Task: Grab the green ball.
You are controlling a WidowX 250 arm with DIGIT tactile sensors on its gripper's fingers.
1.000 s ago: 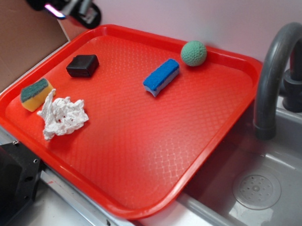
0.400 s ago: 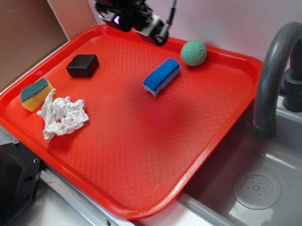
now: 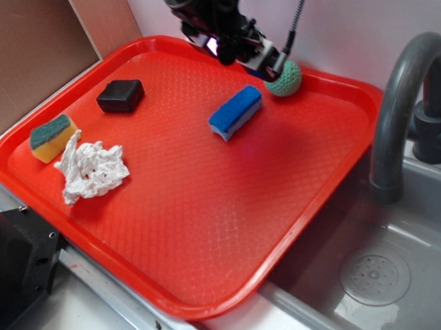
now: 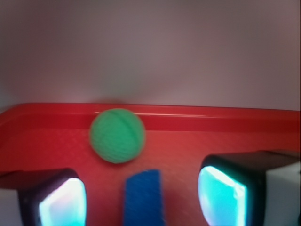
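- Wrist view: end effector (image 4: 141, 197) fingers spread, gripping nothing.
- Green ball (image 4: 117, 135) rests by the tray (image 3: 208, 230) far edge, ahead of the fingers.
- Blue sponge (image 3: 235, 112) lies beside the ball.

Green ball (image 3: 288, 79) on the tray's far right.
Small, round, knitted-looking, resting just inside the far rim (image 4: 117, 135).
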